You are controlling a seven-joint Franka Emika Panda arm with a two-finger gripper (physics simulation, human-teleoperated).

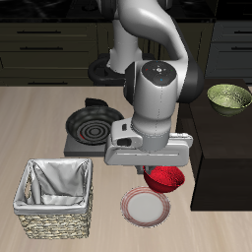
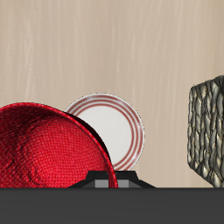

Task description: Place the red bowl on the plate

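The red bowl (image 1: pixel 166 180) is small, ribbed and bright red. It hangs tilted under my gripper (image 1: pixel 160 169), a little above the table and beside the plate (image 1: pixel 146 207), toward the back of it. The plate has a pinkish-red rim and a pale centre and lies near the table's front edge. In the wrist view the red bowl (image 2: pixel 48 150) fills the space close to the camera and overlaps the edge of the plate (image 2: pixel 115 122). My gripper looks shut on the bowl's rim; the fingertips show on either side of it.
A woven basket (image 1: pixel 54 200) with a grey liner stands near the front edge and also shows in the wrist view (image 2: pixel 208 131). A black frying pan (image 1: pixel 91 125) sits farther back. An olive-green bowl (image 1: pixel 228 95) rests on a dark cabinet (image 1: pixel 222 148).
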